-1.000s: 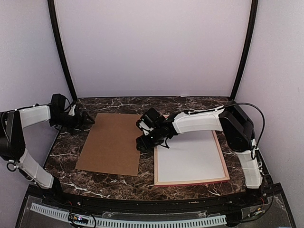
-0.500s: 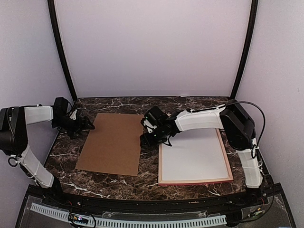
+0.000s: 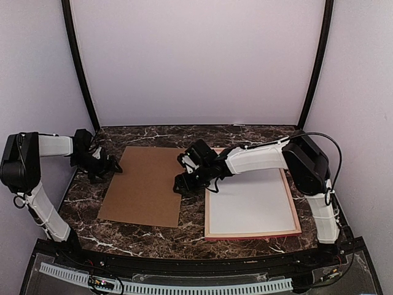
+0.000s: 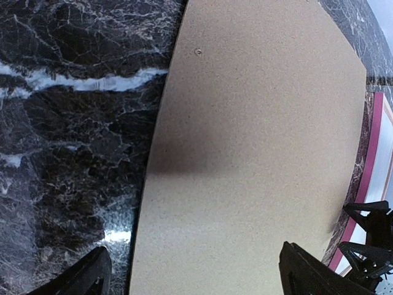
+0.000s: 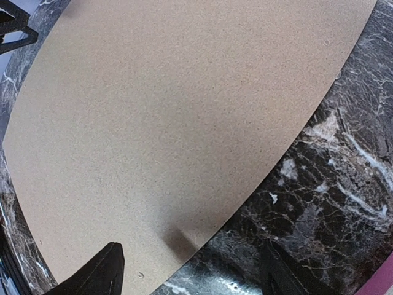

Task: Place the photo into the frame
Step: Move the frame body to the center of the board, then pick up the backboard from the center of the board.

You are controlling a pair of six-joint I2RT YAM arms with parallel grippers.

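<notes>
While the thin rectangular pink-red wooden frame point(image 3: 252, 235) lies flat on the dark marbled counter point(image 3: 83, 196) in the top view, a white sheet point(image 3: 249, 200) fills it; no landscape photo shows. Left wrist: the left gripper point(image 4: 196, 279) gapes empty across an edge of the brown hardboard panel point(image 4: 258, 153). Right wrist: the right gripper point(image 5: 190, 273), wide and empty, straddles the opposite edge; a pinch there may slip, shoving the panel into the frame

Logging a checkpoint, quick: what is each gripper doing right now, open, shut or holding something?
Left gripper: open, holding nothing, over the brown board's edge.
Right gripper: open, holding nothing, over that board's other edge.
</notes>
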